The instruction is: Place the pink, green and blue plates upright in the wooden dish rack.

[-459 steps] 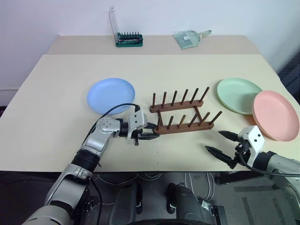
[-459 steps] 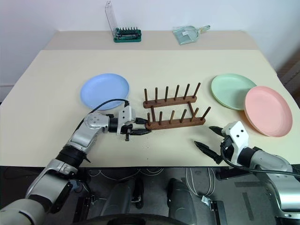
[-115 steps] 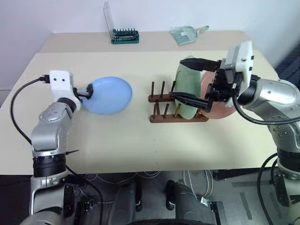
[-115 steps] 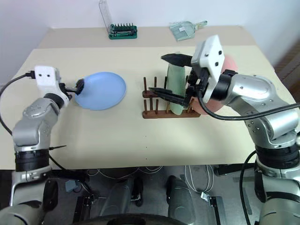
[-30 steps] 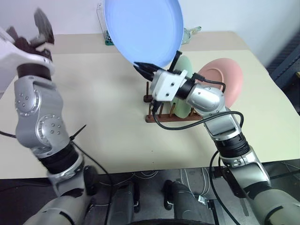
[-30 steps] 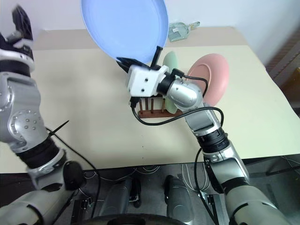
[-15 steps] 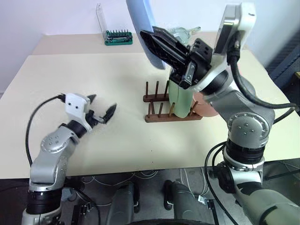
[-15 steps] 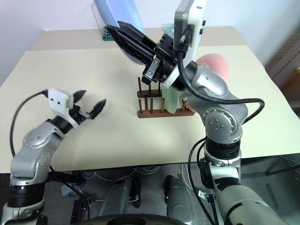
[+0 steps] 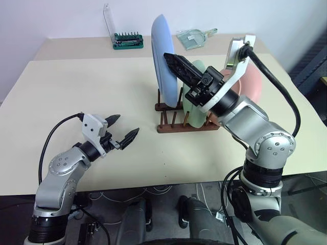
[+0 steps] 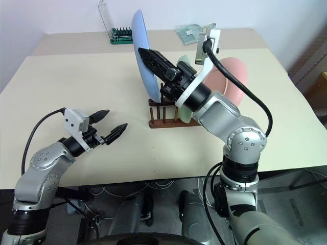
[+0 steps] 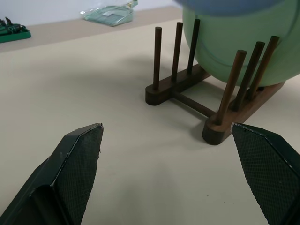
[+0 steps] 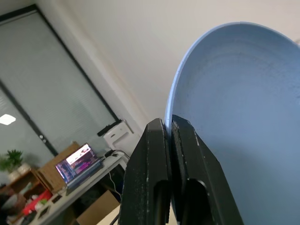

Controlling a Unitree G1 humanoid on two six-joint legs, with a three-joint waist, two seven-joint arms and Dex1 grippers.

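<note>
Blue plate is hanging edge-on, upright, over the left end of the wooden dish rack. I'm pinching its rim in my right gripper, jaws clenched tight on the edge, as the right wrist view shows. Plate's lower edge looks to be just above the pegs, not yet seated as far as I can tell.

Green plate is already standing upright in the rack, pink plate is standing behind it at the right end. So I'm judging two of three done, blue is the last.

My left gripper is hovering over the bare table, well left of the rack and nearer the front edge, jaws released and spread wide, holding nothing. Its wrist view is looking straight at the free pegs on the rack's near end.

For this step, as I see it:
- keeping the plate vertical and parallel to the green one
- lining the rim up with an empty slot left of green, between peg pairs on both rails
- lowering slowly so the edge isn't knocking a peg or nudging the rack
- letting go only once the plate is resting on both rails

Screwdriver bit set and clear dustpan are at the far edge, well out of the way.
</note>
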